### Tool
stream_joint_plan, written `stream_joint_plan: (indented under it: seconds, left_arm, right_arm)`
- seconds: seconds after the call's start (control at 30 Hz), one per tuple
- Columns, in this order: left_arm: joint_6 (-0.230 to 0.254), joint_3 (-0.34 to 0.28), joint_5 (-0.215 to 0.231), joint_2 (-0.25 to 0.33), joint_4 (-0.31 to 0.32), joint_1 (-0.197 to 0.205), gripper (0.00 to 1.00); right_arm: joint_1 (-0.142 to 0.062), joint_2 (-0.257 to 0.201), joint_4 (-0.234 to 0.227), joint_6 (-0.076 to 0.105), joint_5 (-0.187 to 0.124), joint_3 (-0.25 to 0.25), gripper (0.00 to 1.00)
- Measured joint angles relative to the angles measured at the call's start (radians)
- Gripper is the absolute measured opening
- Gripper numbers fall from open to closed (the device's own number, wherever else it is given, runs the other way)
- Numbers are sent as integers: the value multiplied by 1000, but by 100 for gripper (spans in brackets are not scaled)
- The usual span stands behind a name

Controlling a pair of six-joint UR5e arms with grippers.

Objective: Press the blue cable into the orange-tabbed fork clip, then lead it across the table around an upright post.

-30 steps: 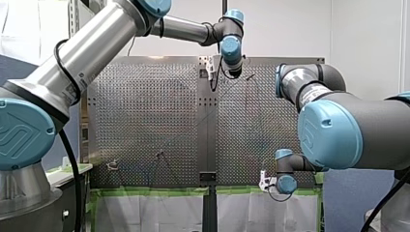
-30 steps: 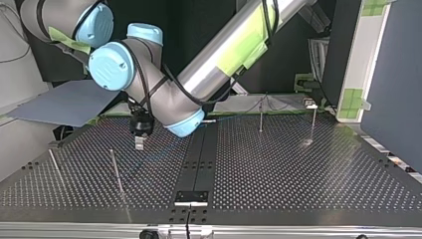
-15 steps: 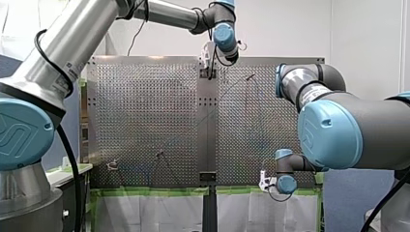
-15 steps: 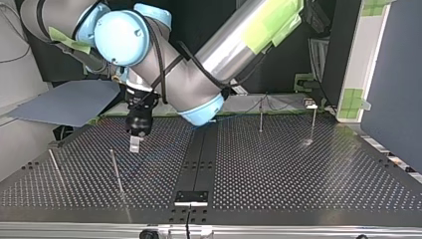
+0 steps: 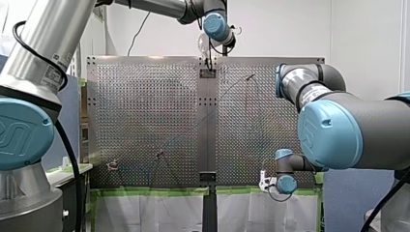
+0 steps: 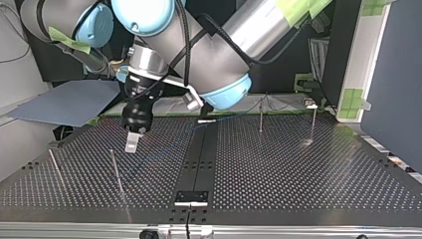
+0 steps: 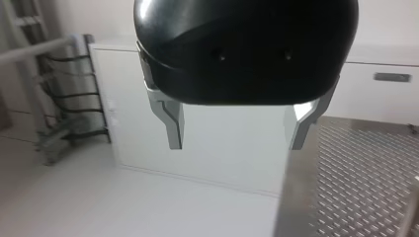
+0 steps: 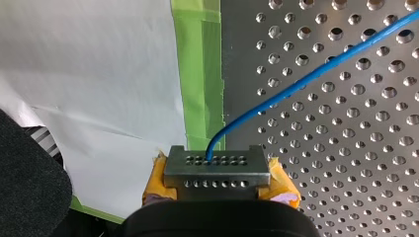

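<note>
My right gripper (image 8: 212, 159), with yellow pads, is shut on the blue cable (image 8: 306, 74) at the table's green-taped edge; it shows low at the front view's right (image 5: 264, 181). The cable runs away from it over the perforated plate and shows as a thin blue line (image 6: 169, 147) in the top view. The fork clip (image 5: 112, 165) sits near the front view's lower left, also at the top view's far right (image 6: 311, 105). My left gripper (image 7: 237, 145) is open and empty, raised over the far middle edge (image 5: 208, 60), apart from the cable (image 6: 131, 143).
Thin upright posts stand on the plate: two at the top view's right (image 6: 260, 117) (image 6: 312, 124) and two at its left (image 6: 117, 172) (image 6: 54, 167). A black strip (image 6: 199, 159) runs down the table's middle. A white cabinet (image 7: 222, 148) lies beyond the table edge.
My left arm has lifted and swung toward the far edge of the front view, coming closer in the top view. My right arm and the cable have not moved.
</note>
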Motion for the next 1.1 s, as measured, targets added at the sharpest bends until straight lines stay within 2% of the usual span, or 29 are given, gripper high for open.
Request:
stream_joint_plan:
  seconds: [0.43,1.1]
  left_arm:
    - [-121,-137,6,123,136,1,100]
    - [-176,-335,3,132,335,0,100]
  right_arm:
    - [2,0,0,-1,0,0,1]
    - [5,0,2,-1,0,0,1]
